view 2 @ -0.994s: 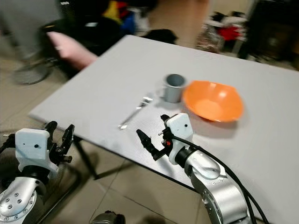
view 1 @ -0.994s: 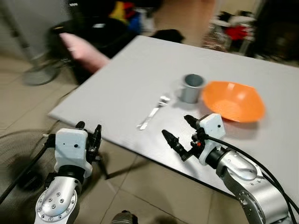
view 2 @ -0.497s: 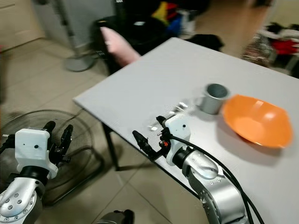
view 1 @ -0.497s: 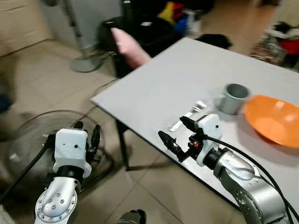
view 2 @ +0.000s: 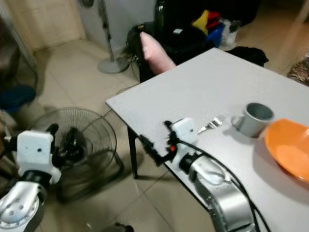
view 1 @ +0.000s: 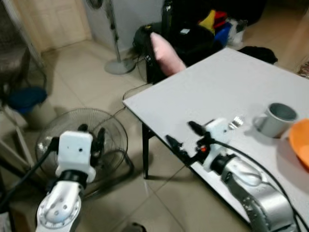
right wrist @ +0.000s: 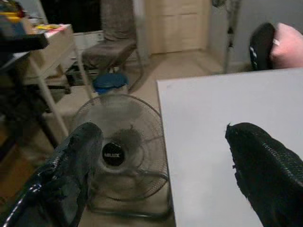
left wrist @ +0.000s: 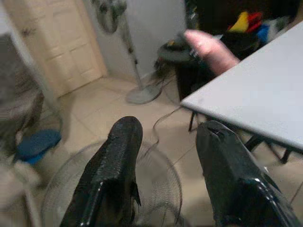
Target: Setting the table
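Note:
A grey metal cup (view 2: pixel 254 118) stands on the white table (view 2: pixel 203 87), with an orange bowl (view 2: pixel 290 154) just to its right at the frame edge. A silver fork (view 2: pixel 211 125) lies left of the cup, partly hidden behind my right wrist. My right gripper (view 1: pixel 182 137) hovers open and empty over the table's near edge, fingers pointing left toward the corner. My left gripper (view 1: pixel 91 139) is open and empty, held high over the floor left of the table, above a floor fan (left wrist: pixel 156 179).
A floor fan (view 2: pixel 77 145) stands on the tiles by the table's near corner. A black chair with a pink cushion (view 2: pixel 154 50) stands at the table's far left side. A standing fan (view 2: pixel 108 58), a blue stool (view 1: pixel 26 96) and coloured clutter (view 1: pixel 215 21) are beyond.
The camera has swung left: the table, cup and bowl have slid right in the picture and the floor fan and room to the left have come into sight. Both grippers stay open.

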You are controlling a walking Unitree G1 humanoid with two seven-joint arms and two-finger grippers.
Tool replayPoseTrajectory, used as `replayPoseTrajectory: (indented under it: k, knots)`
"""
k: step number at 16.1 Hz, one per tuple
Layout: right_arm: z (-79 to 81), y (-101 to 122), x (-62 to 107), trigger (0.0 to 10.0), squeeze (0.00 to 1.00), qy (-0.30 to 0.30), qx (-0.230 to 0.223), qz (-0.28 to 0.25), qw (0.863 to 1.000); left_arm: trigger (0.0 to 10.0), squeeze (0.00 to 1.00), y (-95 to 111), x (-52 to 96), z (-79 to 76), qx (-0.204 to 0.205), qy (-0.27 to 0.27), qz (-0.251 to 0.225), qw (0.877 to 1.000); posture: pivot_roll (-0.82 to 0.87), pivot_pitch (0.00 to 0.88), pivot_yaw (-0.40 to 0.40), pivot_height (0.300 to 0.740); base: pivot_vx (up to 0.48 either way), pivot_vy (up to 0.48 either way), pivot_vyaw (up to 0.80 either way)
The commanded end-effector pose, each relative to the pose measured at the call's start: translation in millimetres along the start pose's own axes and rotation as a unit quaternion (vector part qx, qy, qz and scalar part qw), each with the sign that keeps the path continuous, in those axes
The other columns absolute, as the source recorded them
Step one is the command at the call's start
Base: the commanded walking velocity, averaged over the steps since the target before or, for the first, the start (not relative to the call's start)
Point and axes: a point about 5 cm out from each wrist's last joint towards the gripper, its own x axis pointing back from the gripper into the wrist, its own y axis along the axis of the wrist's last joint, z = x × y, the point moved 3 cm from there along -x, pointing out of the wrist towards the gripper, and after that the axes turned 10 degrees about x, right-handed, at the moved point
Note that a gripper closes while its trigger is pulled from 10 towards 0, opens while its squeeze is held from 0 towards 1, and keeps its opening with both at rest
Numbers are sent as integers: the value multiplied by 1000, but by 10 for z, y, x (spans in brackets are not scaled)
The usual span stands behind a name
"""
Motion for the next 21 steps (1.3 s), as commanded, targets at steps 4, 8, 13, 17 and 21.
replayPoseTrajectory:
  k: [4,8,13,17,21]
  knots:
    - [-44,17,45,10000,1000,-8,4,-1,1000,10000,0,3,22,16,16,9,2,1000,-12,15,48,740,0,0,800]
    - [-39,-8,71,10000,1000,-11,0,3,1000,10000,0,-10,46,29,10,7,6,1000,-14,14,48,740,0,0,800]
    - [-94,5,68,10000,1000,-24,-2,-2,1000,10000,0,11,19,34,3,1,1,1000,-20,2,47,740,0,0,800]
    - [-97,-12,87,10000,1000,-28,-2,-1,1000,10000,0,-6,59,17,6,-2,2,1000,-19,0,43,740,0,0,800]
    - [-76,-11,84,10000,1000,-26,-5,-2,1000,10000,0,-27,78,-2,6,-5,7,1000,-13,0,37,740,0,0,800]
